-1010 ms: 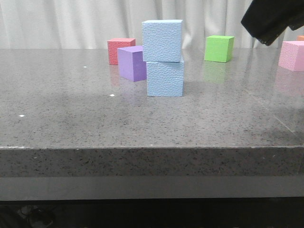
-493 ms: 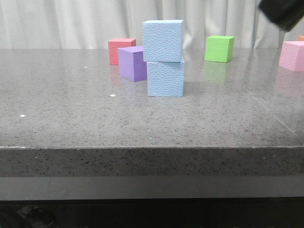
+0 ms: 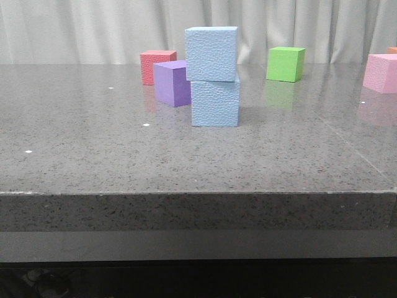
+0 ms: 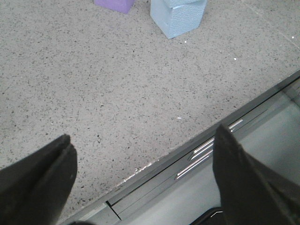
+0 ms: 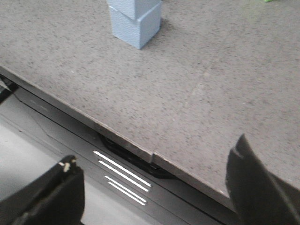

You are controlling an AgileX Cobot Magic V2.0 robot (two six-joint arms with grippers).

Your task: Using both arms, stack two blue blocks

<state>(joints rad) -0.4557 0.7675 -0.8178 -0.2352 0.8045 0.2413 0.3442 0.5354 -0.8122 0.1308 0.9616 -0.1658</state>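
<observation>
Two pale blue blocks stand stacked near the middle of the grey table: the upper blue block rests on the lower blue block, shifted slightly left. The stack also shows in the left wrist view and the right wrist view. My left gripper is open over the table's front edge, far from the stack, with nothing between its fingers. My right gripper is open too, hanging over the front edge, empty. Neither arm shows in the front view.
A purple cube stands just left of the stack, a red cube behind it. A green cube is at the back right and a pink cube at the far right. The table's front edge runs across.
The right arm, seen at the upper right of the front view, has withdrawn up and right out of that view. The stacked blue blocks have not moved.
</observation>
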